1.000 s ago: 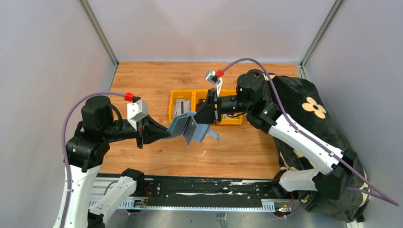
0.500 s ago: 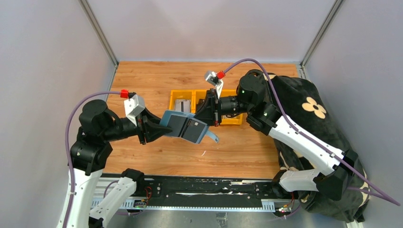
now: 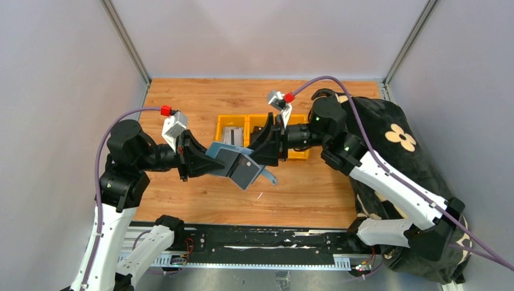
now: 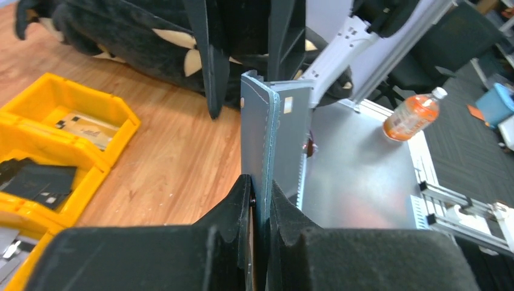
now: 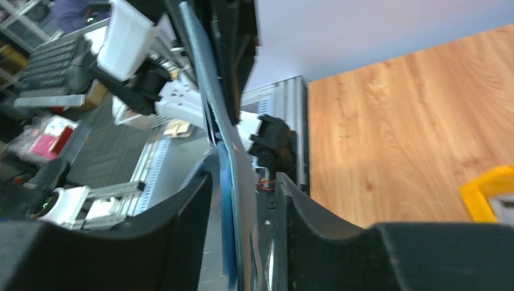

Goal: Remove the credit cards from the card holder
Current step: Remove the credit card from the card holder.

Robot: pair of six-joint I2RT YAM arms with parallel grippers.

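**Right gripper (image 3: pixel 262 151) has opened off the card holder (image 3: pixel 233 165)**

Its fingers now straddle the slate-blue holder, clamped aloft by the left gripper (image 3: pixel 205 162) over the wooden table (image 3: pixel 194 103). Grey walls (image 3: pixel 60 91) surround; yellow bins (image 3: pixel 232 123) behind hold cards (image 3: pixel 231 136); flowered black cloth (image 3: pixel 394 136) lies right.

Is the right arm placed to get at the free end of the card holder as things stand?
Probably yes. The right fingers stand apart on either side of the card holder at its free end, while the left fingers clamp its other end.
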